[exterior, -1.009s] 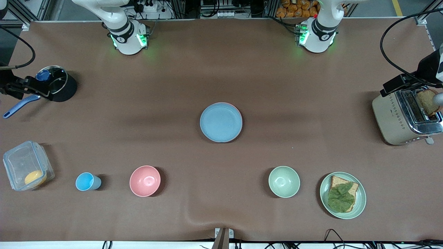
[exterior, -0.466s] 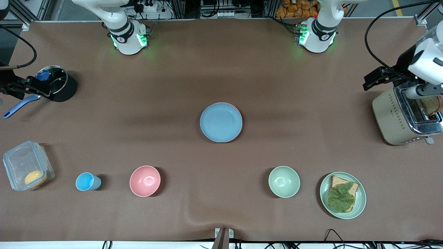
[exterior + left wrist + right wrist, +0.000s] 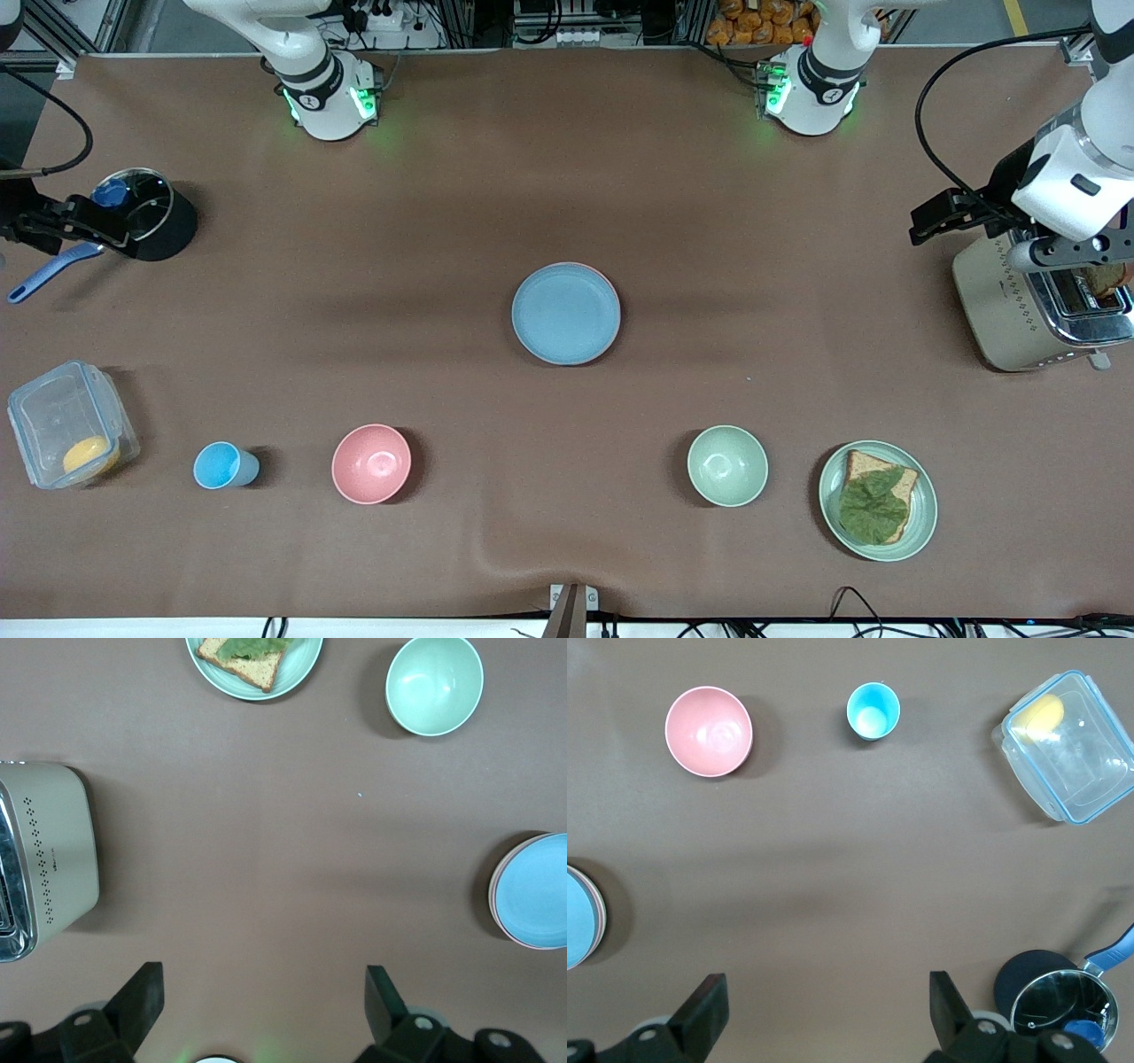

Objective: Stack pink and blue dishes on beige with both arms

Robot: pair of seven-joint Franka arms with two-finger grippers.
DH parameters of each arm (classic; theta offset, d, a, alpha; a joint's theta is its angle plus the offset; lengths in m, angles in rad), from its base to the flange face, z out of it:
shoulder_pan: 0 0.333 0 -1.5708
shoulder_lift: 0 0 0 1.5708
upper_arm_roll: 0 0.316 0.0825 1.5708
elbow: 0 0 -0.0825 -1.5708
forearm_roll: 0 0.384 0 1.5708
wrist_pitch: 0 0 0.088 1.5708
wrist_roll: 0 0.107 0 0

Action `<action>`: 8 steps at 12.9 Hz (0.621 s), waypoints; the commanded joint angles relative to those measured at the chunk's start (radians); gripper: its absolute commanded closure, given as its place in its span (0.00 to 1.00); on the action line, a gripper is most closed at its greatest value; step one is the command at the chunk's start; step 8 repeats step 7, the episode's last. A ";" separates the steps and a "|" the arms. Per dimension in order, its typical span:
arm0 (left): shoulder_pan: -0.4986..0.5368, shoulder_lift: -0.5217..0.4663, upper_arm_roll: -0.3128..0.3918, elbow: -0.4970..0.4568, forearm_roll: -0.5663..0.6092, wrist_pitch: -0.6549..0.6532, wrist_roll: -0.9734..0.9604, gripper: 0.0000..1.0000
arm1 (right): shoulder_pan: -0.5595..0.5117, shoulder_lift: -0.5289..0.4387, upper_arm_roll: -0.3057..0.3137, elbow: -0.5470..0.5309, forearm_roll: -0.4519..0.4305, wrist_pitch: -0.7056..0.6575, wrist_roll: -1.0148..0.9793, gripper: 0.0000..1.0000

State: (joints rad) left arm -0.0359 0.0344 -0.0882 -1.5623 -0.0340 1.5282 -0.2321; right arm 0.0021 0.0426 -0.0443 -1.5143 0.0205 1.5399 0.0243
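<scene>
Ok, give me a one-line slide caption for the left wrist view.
Open left gripper high over bare table, with toaster, green bowl, sandwich plate and blue-topped plate stack below.

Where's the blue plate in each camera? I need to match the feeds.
Front view: blue plate at table centre, topping the stack.
Left wrist view: cut off at the picture's edge, pink rim showing beneath.
Right wrist view: only a sliver at the edge.
Shared landmark: the blue plate spans all three; each wrist view shares its bowl with the front view.

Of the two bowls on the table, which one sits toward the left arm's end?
The green bowl, beside the green plate that carries bread and lettuce. The pink bowl sits toward the right arm's end, next to the blue cup.
</scene>
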 commanded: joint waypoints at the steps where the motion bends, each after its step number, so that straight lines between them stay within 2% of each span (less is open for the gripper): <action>1: 0.010 -0.008 0.005 0.008 -0.003 0.004 0.046 0.00 | 0.009 -0.017 -0.003 0.002 -0.016 -0.004 -0.006 0.00; 5: 0.021 -0.010 0.044 0.050 0.063 0.003 0.215 0.00 | 0.007 -0.015 -0.003 0.003 -0.016 -0.006 -0.007 0.00; 8: 0.021 -0.010 0.044 0.056 0.075 0.001 0.217 0.00 | 0.007 -0.015 -0.003 0.003 -0.016 -0.006 -0.006 0.00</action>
